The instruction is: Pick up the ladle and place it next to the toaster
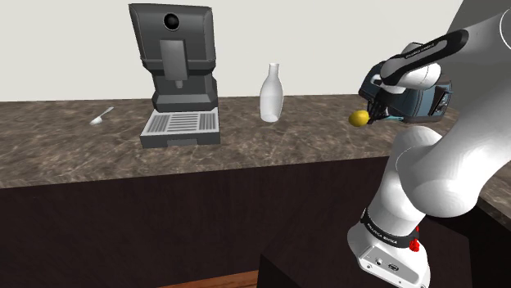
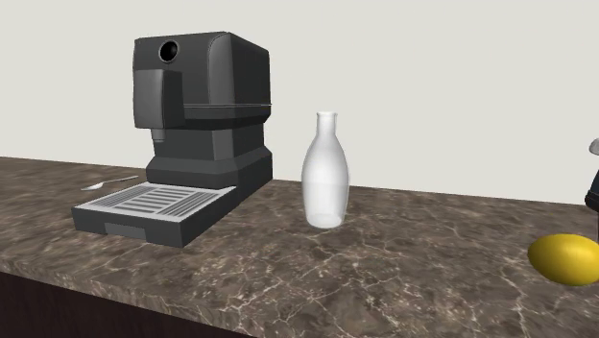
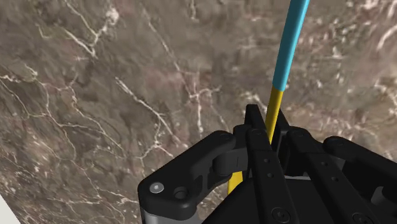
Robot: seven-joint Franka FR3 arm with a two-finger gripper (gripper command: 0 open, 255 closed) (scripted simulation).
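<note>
Black claw (image 3: 271,130), seemingly tight around the slim yellow-and-cyan rod handle of the ladle (image 3: 287,44), above veined brown stone counter (image 3: 95,127).

1. The table (image 2: 403,278) looks like smooth brown stone with white veins.
2. The coffee machine (image 2: 206,106) is matt dark grey.
3. The bottle (image 2: 325,178) is smooth, faintly glossy.
4. The ladle (image 3: 287,44) looks smooth; the tool (image 3: 267,124) is matt black.

The ladle (image 3: 289,38) runs off the edge; the tool (image 3: 270,127) hides its other end.
</note>
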